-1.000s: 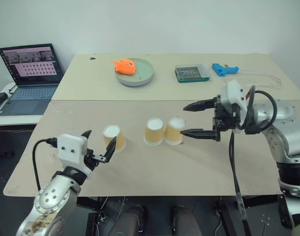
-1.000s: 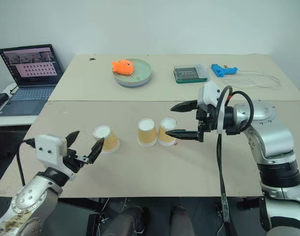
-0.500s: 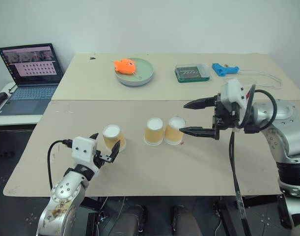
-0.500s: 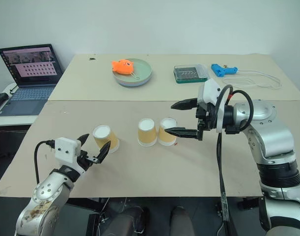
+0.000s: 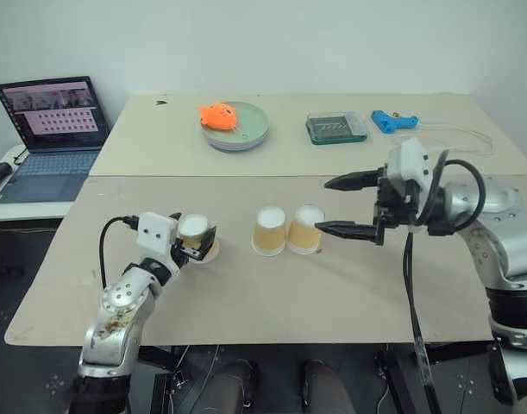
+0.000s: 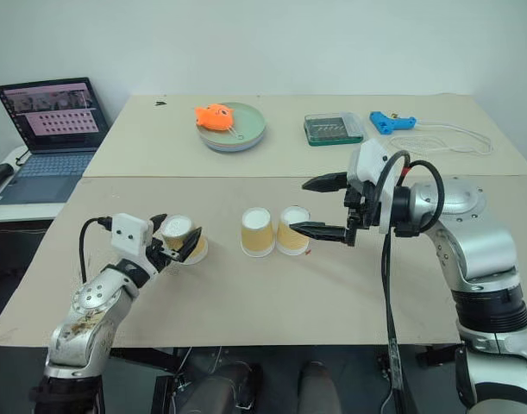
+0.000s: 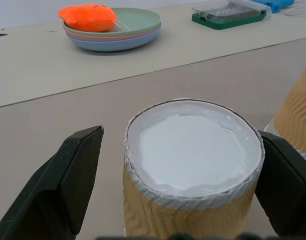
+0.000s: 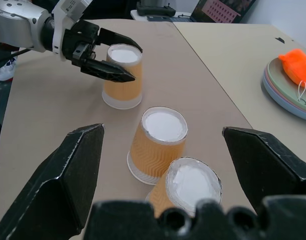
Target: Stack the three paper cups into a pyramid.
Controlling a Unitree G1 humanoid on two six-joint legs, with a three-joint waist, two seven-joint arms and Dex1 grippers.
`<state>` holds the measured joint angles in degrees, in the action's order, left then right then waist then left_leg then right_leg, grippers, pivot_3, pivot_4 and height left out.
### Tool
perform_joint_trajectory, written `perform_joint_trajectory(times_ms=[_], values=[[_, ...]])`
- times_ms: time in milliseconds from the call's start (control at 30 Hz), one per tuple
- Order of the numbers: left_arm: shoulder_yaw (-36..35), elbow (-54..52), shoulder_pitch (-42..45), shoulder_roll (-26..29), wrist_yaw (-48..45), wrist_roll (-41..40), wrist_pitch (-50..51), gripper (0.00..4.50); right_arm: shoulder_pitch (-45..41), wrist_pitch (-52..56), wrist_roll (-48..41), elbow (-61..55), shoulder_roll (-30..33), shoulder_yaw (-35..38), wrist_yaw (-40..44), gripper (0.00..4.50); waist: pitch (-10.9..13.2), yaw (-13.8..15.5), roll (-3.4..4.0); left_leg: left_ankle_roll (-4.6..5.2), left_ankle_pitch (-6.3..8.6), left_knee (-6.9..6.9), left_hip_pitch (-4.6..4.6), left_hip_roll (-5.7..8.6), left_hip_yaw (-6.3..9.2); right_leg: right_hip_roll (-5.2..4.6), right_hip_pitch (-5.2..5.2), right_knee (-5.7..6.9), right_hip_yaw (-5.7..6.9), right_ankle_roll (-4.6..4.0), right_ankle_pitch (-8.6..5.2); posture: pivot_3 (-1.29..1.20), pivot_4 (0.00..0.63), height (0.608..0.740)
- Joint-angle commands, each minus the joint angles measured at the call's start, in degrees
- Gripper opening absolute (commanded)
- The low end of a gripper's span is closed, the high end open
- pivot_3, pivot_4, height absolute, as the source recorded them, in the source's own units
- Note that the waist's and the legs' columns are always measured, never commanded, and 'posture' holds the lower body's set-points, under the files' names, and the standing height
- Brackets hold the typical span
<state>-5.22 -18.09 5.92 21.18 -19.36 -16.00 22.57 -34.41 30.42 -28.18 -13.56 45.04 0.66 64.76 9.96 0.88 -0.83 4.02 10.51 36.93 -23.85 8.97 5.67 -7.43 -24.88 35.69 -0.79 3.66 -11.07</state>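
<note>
Paper cups: two stand inverted, touching, mid-counter; the third stands apart, left. Left gripper has advanced so its parted fingers now straddle this cup, unclamped, so a grasp seems imminent. Right gripper waits, fingers apart, just right of the pair.

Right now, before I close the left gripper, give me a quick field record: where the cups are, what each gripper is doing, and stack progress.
left cup: upside down, alone on the table, apart from the other two
middle cup: upside down
right cup: upside down, close beside the middle cup
left gripper: open, fingers either side of the left cup, not yet closed on it
right gripper: open, hovering just right of the right cup, holding nothing
stack progress: base pair side by side; no cup on top yet
</note>
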Motion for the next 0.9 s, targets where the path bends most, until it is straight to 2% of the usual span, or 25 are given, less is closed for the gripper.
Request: perform_joint_trajectory(times_ms=[33, 233, 367, 433, 467, 600, 733, 833, 900], values=[[-0.8, 0.5, 1.6, 0.3, -0.9, -0.6, 0.1, 4.5, -0.2, -0.8, -0.7, -2.1, 0.7, 1.9, -0.7, 4.44, 0.0, -0.1, 0.0, 0.0, 0.0, 0.0, 0.0, 0.0, 0.0, 0.0, -0.01, 0.0, 0.0, 0.0, 0.0, 0.0, 0.15, 0.73], [-0.6, 0.5, 1.6, 0.4, -1.7, -0.4, 0.0, 4.5, 0.1, -0.7, -0.9, -2.5, 0.9, 2.1, -1.0, 4.44, 0.0, -0.1, 0.0, 0.0, 0.0, 0.0, 0.0, 0.0, 0.01, 0.0, -0.02, 0.01, 0.0, -0.01, 0.01, 0.0, 0.15, 0.73], [-0.8, 0.4, 1.9, 0.4, -2.1, -0.5, 0.2, 3.54, 0.1, -0.6, -0.9, -2.6, 0.9, 2.1, -1.4, 4.5, 0.0, -0.1, 0.0, 0.0, 0.0, 0.0, 0.0, 0.0, 0.01, 0.0, -0.01, 0.01, -0.01, -0.01, 0.01, 0.0, 0.15, 0.73], [-0.7, 0.4, 2.1, 0.5, -2.1, -0.3, 0.5, 2.77, 0.1, -0.6, -0.8, -2.6, 1.0, 2.0, -1.5, 4.5, 0.0, -0.1, 0.0, 0.0, 0.0, 0.0, 0.0, 0.0, 0.01, 0.0, -0.02, 0.01, -0.01, -0.01, 0.01, 0.0, 0.15, 0.73], [-0.7, 0.4, 2.2, 0.6, -2.2, -0.3, 0.6, 2.58, 0.1, -0.6, -0.8, -2.6, 1.0, 2.0, -1.6, 4.5, 0.0, -0.1, 0.0, 0.0, 0.0, 0.0, 0.0, 0.0, 0.0, 0.0, -0.02, 0.01, -0.01, -0.01, 0.01, 0.0, 0.15, 0.73], [-0.7, 0.4, 2.7, 0.6, -2.1, -0.2, 1.2, 2.51, 0.1, -0.6, -0.6, -2.5, 1.1, 1.9, -1.9, 4.5, 0.0, -0.1, 0.0, 0.0, 0.0, 0.0, 0.0, 0.0, 0.01, 0.0, -0.02, 0.02, 0.0, -0.01, 0.01, 0.0, 0.15, 0.73], [-1.6, 1.1, 6.8, 0.7, -2.3, -1.3, 2.3, 2.51, 0.0, -0.5, -0.4, -2.6, 1.0, 1.8, -2.6, 4.5, 0.0, -0.1, -0.01, 0.0, 0.0, 0.0, 0.0, 0.0, 0.01, 0.0, -0.02, 0.02, 0.0, -0.01, 0.01, 0.0, 0.15, 0.73], [-2.9, 5.0, 14.9, 3.7, -5.6, -2.6, 3.0, 2.51, -0.3, -0.2, -0.2, -2.5, 1.1, 1.9, -3.5, 4.5, 0.0, 0.2, -0.08, 0.0, 0.0, 0.01, 0.0, 0.01, 0.02, 0.0, -0.02, 0.05, 0.02, 0.0, 0.0, 0.0, 0.15, 0.73], [-3.0, 8.7, 22.8, 7.3, -11.7, -5.5, 4.1, 2.51, 0.4, 0.1, -0.7, -3.3, 1.4, 2.3, -3.6, 4.5, 0.1, 0.2, -0.13, -0.03, -0.02, 0.02, -0.02, 0.0, 0.04, 0.02, -0.05, 0.07, 0.05, 0.0, 0.0, 0.0, 0.15, 0.73]])
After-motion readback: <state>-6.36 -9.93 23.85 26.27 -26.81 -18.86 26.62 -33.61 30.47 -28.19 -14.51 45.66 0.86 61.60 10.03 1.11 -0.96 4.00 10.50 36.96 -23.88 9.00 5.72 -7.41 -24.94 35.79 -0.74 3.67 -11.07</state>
